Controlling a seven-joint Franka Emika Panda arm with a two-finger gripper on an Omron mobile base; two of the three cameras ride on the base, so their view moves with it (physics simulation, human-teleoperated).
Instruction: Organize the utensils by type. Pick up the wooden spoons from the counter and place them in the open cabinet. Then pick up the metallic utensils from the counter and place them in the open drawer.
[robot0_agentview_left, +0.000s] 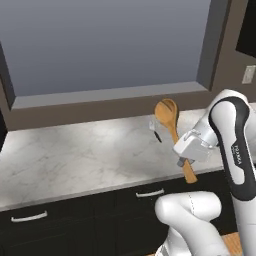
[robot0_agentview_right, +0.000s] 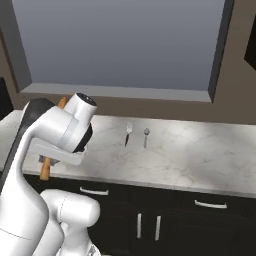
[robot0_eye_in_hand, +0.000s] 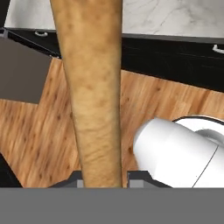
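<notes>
in the left base view, the white arm's gripper (robot0_agentview_left: 186, 159) was closed on the long straight handle of 1 orange-brown wooden spoon (robot0_agentview_left: 168, 116). the spoon was lifted above the white marble counter with grey veins (robot0_agentview_left: 70, 157), with its round bowl pointing up and away toward the wall and the handle end hanging past the counter's front edge. a small fork with a dark handle (robot0_agentview_left: 156, 131) lay on the counter just beside the bowl.

in the right base view, the arm hid most of the wooden spoon (robot0_agentview_right: 45, 170); a piece of its handle showed low on the left. the small fork (robot0_agentview_right: 128, 134) and a small all-silver spoon (robot0_agentview_right: 146, 136) lay side by side, near each other, further back on the marble counter (robot0_agentview_right: 200, 155).

in the hand view, the wooden spoon handle (robot0_eye_in_hand: 92, 92) ran straight up between the 2 dark finger tips, which pressed on it from both sides, over a wooden floor.

the spoon looked light and stiff, with a dry grain that should not slip. the hold seemed low on the handle, so the bowl end may swing; a grip nearer the middle would probably balance better.
</notes>
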